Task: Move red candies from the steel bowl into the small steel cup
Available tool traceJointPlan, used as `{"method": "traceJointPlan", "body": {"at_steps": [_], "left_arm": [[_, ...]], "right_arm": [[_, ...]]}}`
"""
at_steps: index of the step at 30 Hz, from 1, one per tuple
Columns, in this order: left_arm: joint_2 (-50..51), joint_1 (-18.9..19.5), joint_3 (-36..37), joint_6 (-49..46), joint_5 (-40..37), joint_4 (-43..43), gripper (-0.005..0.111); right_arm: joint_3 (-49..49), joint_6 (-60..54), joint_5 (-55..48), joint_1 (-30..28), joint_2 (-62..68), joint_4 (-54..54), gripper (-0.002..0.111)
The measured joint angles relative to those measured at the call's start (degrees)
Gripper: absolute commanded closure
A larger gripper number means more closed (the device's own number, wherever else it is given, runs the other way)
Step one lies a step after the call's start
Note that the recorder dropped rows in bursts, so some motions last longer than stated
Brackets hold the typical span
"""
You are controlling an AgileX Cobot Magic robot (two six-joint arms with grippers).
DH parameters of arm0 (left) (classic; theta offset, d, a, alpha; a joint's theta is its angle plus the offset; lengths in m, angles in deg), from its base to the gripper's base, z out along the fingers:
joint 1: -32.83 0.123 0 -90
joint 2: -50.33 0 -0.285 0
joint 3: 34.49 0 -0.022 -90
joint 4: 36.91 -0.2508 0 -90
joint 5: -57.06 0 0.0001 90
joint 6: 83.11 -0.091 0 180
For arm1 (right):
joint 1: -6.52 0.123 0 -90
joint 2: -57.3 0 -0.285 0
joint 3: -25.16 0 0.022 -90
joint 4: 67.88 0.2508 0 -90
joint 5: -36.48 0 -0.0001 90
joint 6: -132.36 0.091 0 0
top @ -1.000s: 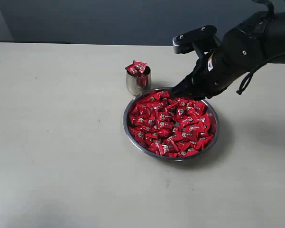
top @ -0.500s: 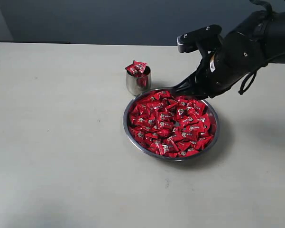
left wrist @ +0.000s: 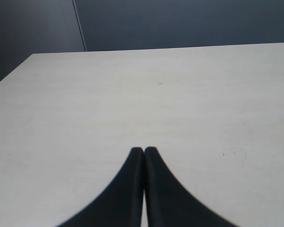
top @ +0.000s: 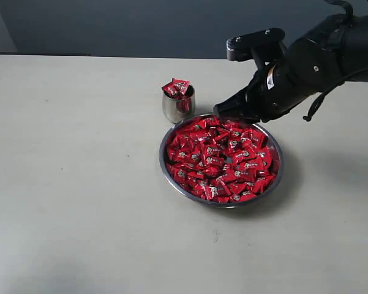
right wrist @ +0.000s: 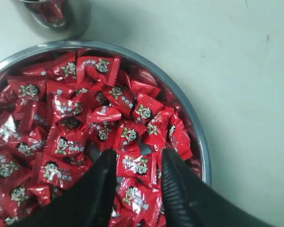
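The steel bowl (top: 275, 177) sits mid-table, heaped with red candies (top: 223, 162). Just behind its far left rim stands the small steel cup (top: 177, 107), with a few red candies (top: 176, 87) poking out of its top. My right gripper (top: 221, 110) hangs just over the bowl's far rim, a short way right of the cup. In the right wrist view its fingers (right wrist: 172, 175) are part open over the pile, holding nothing, with the bowl rim (right wrist: 198, 137) and the cup (right wrist: 56, 16) beyond. My left gripper (left wrist: 143, 151) is shut on nothing over bare table.
The pale table (top: 79, 184) stretches wide to the left and front of the bowl. A dark wall (top: 141, 24) runs behind the table's back edge. The right arm's black body (top: 318, 61) fills the upper right.
The right gripper has barely moved. The bowl, the cup and the left gripper have stayed put.
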Motion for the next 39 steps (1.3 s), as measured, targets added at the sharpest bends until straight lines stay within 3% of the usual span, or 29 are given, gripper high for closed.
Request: {"method": "traceJointPlan", "body": {"at_steps": [22,39], "left_arm": [[0.0,0.0,0.0,0.0,0.0,0.0,0.106],[0.0,0.0,0.0,0.0,0.0,0.0,0.106]], "right_arm": [[-0.6,-1.1,9.7,0.0,7.9,5.9,0.076],[-4.8,-4.6,7.4,0.0,14.4,11.5,0.076]]}}
